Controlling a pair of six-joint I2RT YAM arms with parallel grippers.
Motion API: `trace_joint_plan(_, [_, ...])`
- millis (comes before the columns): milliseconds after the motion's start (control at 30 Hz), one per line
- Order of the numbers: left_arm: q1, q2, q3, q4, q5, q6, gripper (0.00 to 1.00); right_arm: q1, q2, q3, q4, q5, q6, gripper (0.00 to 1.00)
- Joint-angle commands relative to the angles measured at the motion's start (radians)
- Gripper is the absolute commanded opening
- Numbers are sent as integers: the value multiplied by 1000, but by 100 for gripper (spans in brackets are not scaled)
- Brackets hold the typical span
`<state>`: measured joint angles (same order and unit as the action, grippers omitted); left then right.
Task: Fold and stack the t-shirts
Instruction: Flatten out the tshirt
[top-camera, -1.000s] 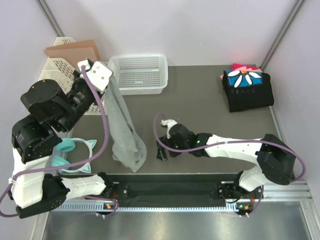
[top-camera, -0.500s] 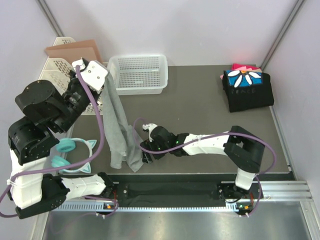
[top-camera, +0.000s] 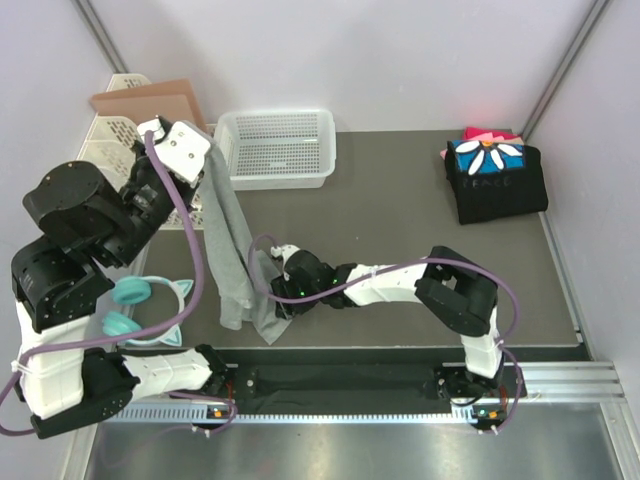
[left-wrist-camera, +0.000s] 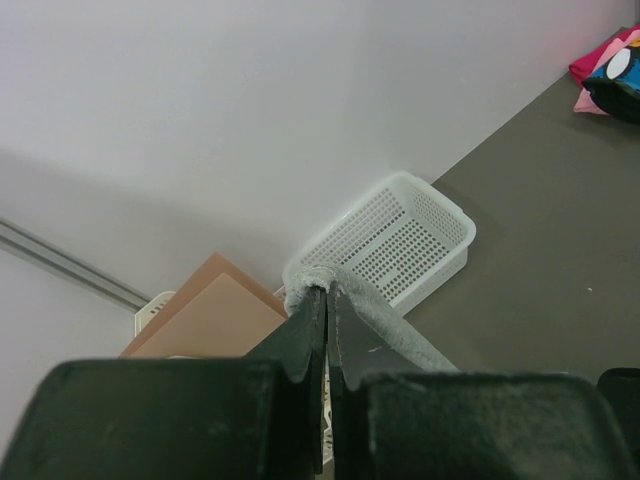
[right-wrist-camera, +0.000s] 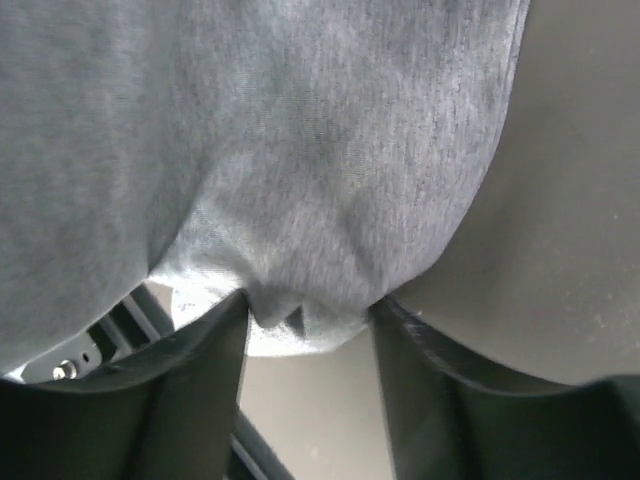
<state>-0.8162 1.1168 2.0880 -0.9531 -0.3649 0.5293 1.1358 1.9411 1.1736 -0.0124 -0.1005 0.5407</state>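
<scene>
1 grey t-shirt (top-camera: 232, 250) hangs from shut left pincer (left-wrist-camera: 327, 295); right pincer (right-wrist-camera: 308, 305) part-open astride its hem

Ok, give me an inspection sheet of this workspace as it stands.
Surface: dark table, no spills seen.
Job's things: grey t-shirt hangs unfolded from the left gripper; black daisy shirt folded on pink ones, far right.
Clutter: white basket, teal headphones, cream rack holding brown boards.
Grippers: left shut on the shirt's top; right gripper's jaws apart around its lower edge.
Cables: purple cables along both arms, one beside the hanging shirt.
Surroundings: pale walls, nothing else seen.
</scene>
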Motion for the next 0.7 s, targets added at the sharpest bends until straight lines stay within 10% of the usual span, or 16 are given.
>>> trace_joint_plan(0, [2,-14,41,51,-14,-2,0,4,32,38,42,24,-12,40])
trace_joint_plan(133, [2,-20,35,53,-22,9,0,1,10,15,25,64,-7,0])
trace_joint_plan(667, [2,15,-25,176,-86,298,0,-274,-933,40,-550,582,-186,0])
